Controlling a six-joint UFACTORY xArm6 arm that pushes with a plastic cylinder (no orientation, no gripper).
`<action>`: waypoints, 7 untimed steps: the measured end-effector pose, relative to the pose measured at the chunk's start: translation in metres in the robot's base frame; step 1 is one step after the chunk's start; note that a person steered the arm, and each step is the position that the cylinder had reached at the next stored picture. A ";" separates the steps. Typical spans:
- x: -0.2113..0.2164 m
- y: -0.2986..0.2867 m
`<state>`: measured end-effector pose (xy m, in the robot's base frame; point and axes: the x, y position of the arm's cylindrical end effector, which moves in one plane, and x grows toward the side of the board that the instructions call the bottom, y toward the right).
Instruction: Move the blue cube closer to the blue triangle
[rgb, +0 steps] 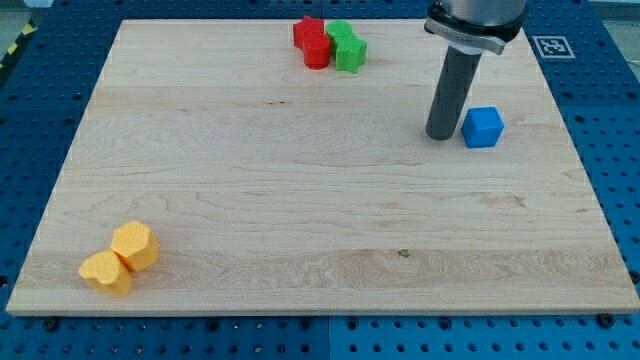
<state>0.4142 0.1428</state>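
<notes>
Pale wooden desk (300, 200) with visible grain, smooth and matt. Blue cube (483, 127), matt, plastic-looking. My tip (437, 136) ends a dark, smooth, faintly sheened rod. Surrounding blue base (40, 100): perforated, matt.

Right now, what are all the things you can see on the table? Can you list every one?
blue cube: one, blue, the view's right, upper half of the board.
red blocks: two, red, touching, top edge near the middle.
green blocks: two, green, touching, just right of the red ones.
yellow blocks: two, yellow, touching, bottom left corner.
wooden board: one, light wood, on a blue pegboard.
blue triangle: not visible now.
my tip: one, dark rod end, just left of the blue cube.
</notes>
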 end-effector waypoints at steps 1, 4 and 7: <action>0.000 0.027; 0.001 0.069; 0.042 0.104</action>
<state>0.4559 0.2472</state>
